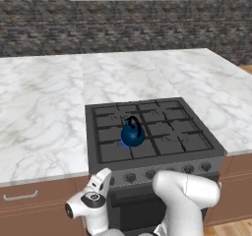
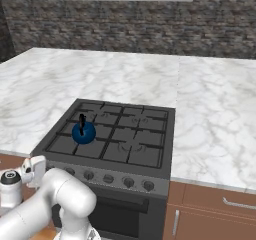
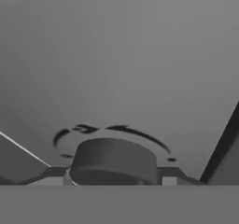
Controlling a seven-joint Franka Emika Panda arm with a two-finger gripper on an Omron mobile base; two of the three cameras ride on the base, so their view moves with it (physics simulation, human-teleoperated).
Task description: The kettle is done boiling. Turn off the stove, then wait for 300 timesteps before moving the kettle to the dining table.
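Your hand (image 3: 114,181) sits right up against a round dark knob (image 3: 113,161) on the stove's (image 1: 152,127) smooth grey front panel; you cannot tell whether it grips the knob. The stove is dark grey with black cast grates. One glossy blue kettle (image 1: 132,133) with a black arched handle stands on its front left burner. White veined marble countertop (image 1: 44,107) flanks the stove.
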